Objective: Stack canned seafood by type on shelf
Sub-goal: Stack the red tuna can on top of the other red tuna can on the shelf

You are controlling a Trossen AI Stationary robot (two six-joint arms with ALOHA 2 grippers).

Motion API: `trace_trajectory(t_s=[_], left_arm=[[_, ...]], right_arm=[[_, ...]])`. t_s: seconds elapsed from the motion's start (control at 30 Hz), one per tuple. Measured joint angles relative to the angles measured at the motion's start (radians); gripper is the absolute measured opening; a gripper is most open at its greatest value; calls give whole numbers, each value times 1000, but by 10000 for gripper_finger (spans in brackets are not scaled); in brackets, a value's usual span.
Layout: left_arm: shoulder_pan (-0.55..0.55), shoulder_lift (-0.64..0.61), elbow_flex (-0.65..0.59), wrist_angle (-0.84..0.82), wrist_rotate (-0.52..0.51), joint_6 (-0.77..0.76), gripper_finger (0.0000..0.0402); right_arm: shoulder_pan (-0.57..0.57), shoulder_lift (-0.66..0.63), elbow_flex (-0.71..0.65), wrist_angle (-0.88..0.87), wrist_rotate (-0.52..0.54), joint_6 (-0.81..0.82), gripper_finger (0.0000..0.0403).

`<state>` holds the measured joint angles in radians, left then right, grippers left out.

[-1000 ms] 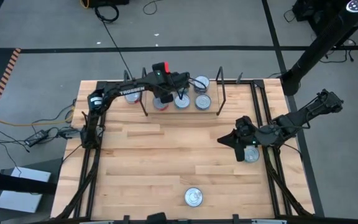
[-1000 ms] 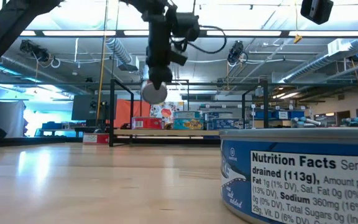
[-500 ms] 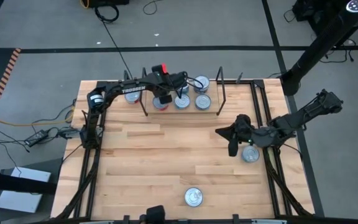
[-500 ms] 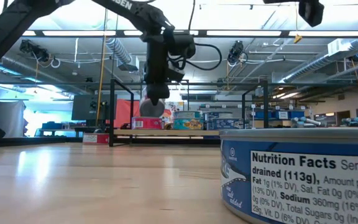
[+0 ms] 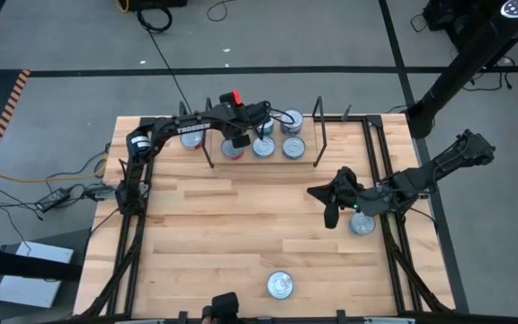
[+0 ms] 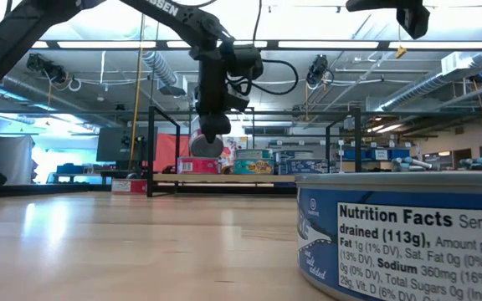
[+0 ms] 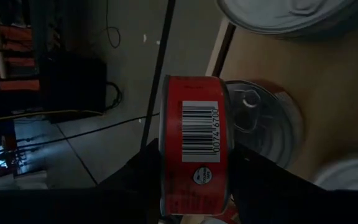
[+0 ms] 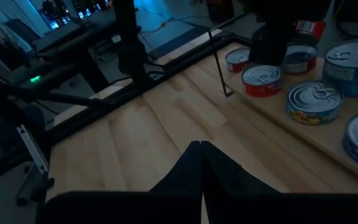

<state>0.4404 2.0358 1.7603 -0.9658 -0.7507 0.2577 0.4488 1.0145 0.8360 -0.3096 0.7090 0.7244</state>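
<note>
My left gripper (image 5: 238,137) reaches over the shelf (image 5: 277,163), shut on a red-labelled tin (image 7: 194,149) that stands on edge. The tin hangs just above a red tin (image 7: 263,118) lying flat on the shelf's left part. More tins (image 5: 292,147) sit lid-up on the board between the two black wire frames. My right gripper (image 5: 330,212) is shut with nothing in it, raised over the table's right part, beside a tin (image 5: 362,223) on the tabletop. Another tin (image 5: 280,285) lies near the front edge. My left gripper pinches the red tin between its two fingers (image 7: 143,177), one on each flat end, across the tin's height. The fingers slant down from the table's left side. The tin is lifted clear and turned on edge, its barcode wall (image 7: 197,127) toward the wrist camera.
One tin (image 5: 192,137) lies left of the shelf's left wire frame (image 5: 209,148). A blue-labelled tin (image 6: 400,238) stands right in front of the low camera. The bare wooden tabletop (image 5: 232,234) spreads between the shelf and the front edge.
My left gripper has come down toward the shelf with the red tin, which now hangs close over the flat red tin. My right gripper has turned at the wrist, its tip swinging a little toward the table's left.
</note>
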Motion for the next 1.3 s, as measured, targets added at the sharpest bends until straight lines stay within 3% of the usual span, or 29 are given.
trace_trajectory(t_s=[0.43, 0.67, 1.3], left_arm=[[12, 20, 1, 2, 19, 25, 150], [12, 22, 1, -30, 63, 26, 185], [9, 22, 1, -85, 139, 19, 194]], right_arm=[[0, -1, 0, 28, 0, -21, 8], [0, -1, 0, 30, 0, -21, 8], [0, -1, 0, 32, 0, -21, 8]])
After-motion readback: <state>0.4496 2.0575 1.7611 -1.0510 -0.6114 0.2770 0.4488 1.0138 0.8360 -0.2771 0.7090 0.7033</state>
